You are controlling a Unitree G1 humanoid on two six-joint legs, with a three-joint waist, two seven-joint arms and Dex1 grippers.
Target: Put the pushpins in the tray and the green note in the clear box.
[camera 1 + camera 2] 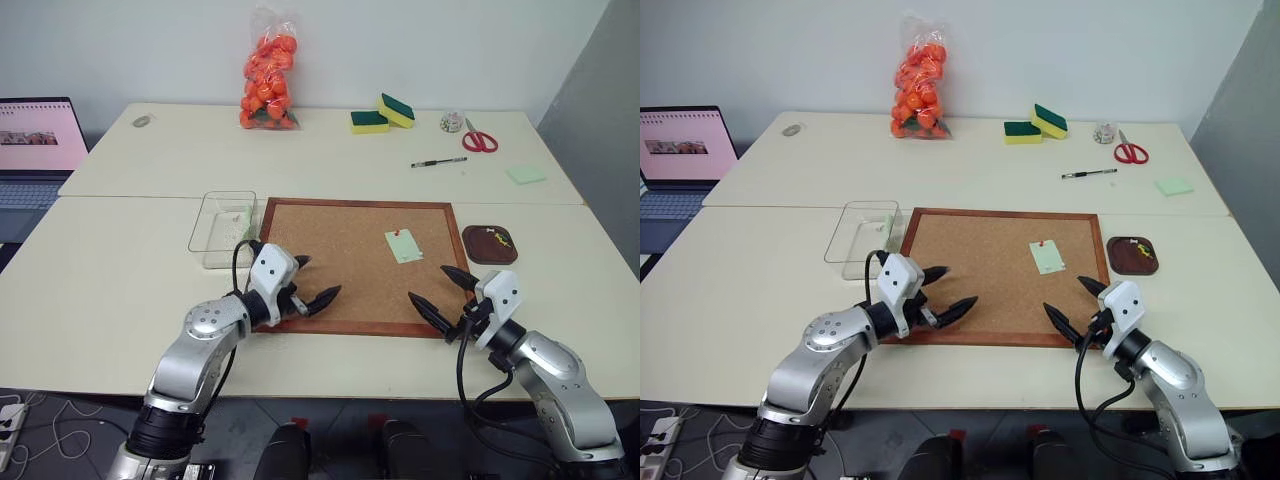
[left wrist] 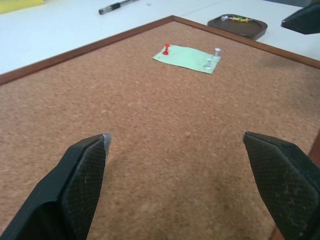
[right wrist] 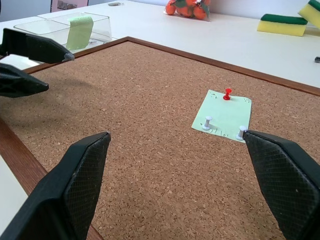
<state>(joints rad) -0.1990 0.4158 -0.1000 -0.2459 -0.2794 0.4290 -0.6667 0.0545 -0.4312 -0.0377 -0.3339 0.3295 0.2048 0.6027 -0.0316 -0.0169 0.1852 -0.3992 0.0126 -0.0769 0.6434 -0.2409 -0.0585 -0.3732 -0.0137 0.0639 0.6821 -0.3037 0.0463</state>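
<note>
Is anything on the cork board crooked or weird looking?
Yes. The green note lies tilted, not square with the cork board frame. A red pushpin and two white ones hold it. Another green note stands curled up against a wall of the clear box, not lying flat.

green note (image 1: 403, 246) lies pinned flat by pushpins (image 3: 227, 94) on cork.
</note>
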